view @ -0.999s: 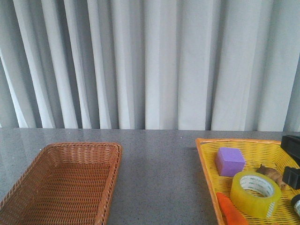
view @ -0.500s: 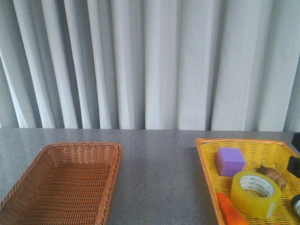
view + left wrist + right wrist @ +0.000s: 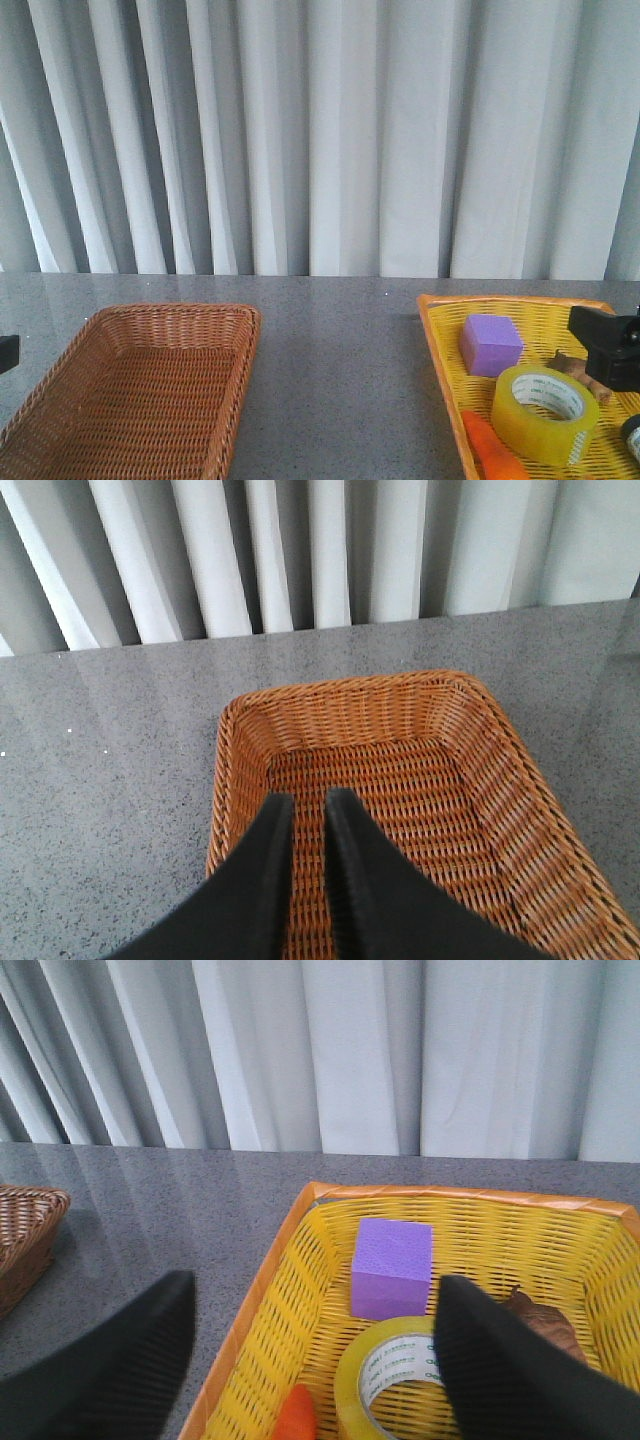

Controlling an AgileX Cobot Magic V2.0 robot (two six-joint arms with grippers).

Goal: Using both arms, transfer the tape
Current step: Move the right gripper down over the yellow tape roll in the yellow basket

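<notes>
The tape [image 3: 525, 420], a yellow translucent roll with a white printed core, lies flat in the yellow basket [image 3: 440, 340] at the right. In the right wrist view the tape [image 3: 362, 1392] sits low between the wide-open fingers of my right gripper [image 3: 315, 1285], which hangs above it and is empty. In the front view the right gripper [image 3: 600, 345] shows as a black block just behind and right of the roll. My left gripper [image 3: 308, 802] is slightly open and empty above the brown wicker basket [image 3: 240, 730]. Only a dark sliver of the left arm [image 3: 6, 352] shows in the front view.
A purple foam cube [image 3: 490, 343] stands in the yellow basket behind the tape. An orange object [image 3: 492, 450] lies left of the tape, a brown knobbly piece [image 3: 580, 372] behind it, and a dark item [image 3: 632, 432] at the right edge. The brown basket [image 3: 240, 380] is at the left. Grey curtains hang behind the table.
The right gripper drew back toward the right edge, then came further left over the yellow basket, behind the tape. A sliver of the left arm has appeared at the left edge.
</notes>
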